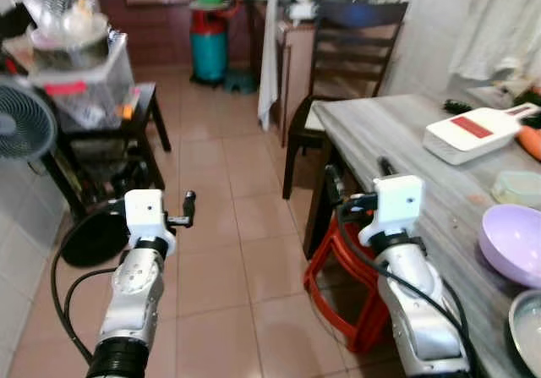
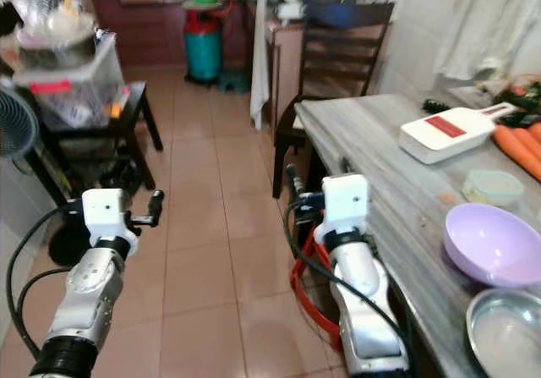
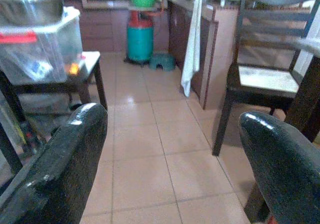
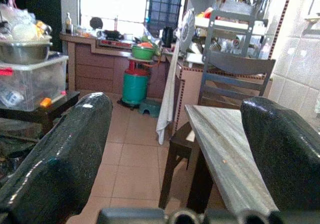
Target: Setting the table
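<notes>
Both silver arms reach forward, bent a little; the left gripper (image 3: 170,159) is held out in front with its 2 black fingers (image 3: 60,169) wide apart; the right gripper (image 4: 175,154) is held up a bit higher, its 2 fingers (image 4: 62,154) apart too; both hold nothing.

1. The table (image 1: 397,133) is grey with a streaked wood grain.
2. The bowl (image 1: 514,243) is lilac.
3. The box with a handle is white with a red patch.
4. The stool (image 1: 338,268) is red.
5. The floor (image 1: 220,217) has tan tiles.
6. The gas cylinder (image 1: 209,52) is teal and red.
</notes>
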### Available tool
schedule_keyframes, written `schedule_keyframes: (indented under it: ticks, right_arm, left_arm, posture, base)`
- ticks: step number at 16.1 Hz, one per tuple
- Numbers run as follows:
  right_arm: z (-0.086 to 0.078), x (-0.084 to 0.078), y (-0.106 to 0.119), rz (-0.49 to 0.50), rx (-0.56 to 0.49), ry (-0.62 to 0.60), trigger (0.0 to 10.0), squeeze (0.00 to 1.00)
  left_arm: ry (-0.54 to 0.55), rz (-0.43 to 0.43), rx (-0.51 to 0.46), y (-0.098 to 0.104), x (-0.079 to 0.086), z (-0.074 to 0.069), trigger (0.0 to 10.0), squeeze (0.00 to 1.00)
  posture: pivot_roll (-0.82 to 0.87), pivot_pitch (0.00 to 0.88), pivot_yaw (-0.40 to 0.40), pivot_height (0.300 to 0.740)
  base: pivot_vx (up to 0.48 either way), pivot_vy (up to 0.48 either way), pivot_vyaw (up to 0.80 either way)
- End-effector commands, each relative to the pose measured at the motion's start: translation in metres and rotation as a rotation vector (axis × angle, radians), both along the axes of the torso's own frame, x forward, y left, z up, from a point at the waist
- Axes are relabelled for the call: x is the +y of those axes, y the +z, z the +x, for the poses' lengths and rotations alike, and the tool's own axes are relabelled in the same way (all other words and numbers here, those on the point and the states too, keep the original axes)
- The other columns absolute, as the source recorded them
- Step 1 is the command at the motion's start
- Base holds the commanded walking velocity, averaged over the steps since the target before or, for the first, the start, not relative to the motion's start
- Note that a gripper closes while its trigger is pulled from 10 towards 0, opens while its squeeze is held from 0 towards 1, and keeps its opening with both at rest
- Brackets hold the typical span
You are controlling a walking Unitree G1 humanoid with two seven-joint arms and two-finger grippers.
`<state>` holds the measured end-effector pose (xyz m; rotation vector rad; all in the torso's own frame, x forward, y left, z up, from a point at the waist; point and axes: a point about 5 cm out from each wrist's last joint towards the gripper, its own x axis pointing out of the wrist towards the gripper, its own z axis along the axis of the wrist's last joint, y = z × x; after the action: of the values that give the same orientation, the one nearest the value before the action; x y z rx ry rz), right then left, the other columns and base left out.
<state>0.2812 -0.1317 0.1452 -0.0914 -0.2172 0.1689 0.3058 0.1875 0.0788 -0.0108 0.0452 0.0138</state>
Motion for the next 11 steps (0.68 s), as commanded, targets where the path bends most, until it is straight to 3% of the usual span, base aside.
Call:
schedule_keyframes:
  ticks: [1,8,11]
  right_arm:
    - [0.0005,-0.0062,0.0003,-0.01,-0.002,-0.02,10.0,0.0]
    - [0.0007,-0.0045,0.0011,-0.005,-0.007,-0.005,10.0,0.0]
    - [-0.0002,-0.0023,0.0004,-0.005,-0.01,0.004,10.0,0.0]
  left_arm:
    - [-0.018,0.001,-0.006,0.0013,-0.0062,0.0021,10.0,0.0]
    - [-0.012,0.016,-0.001,-0.0013,-0.0045,0.0012,10.0,0.0]
    - [-0.009,0.024,0.003,-0.0025,-0.0024,0.0014,10.0,0.0]
  posture:
    - [-0.02,0.0,0.025,0.74]
    - [-0.02,0.0,0.027,0.74]
    - [-0.02,0.0,0.03,0.74]
  base:
    - [0.0,0.33,0.0]
    - [0.0,0.339,0.0]
    - [0.0,0.349,0.52]
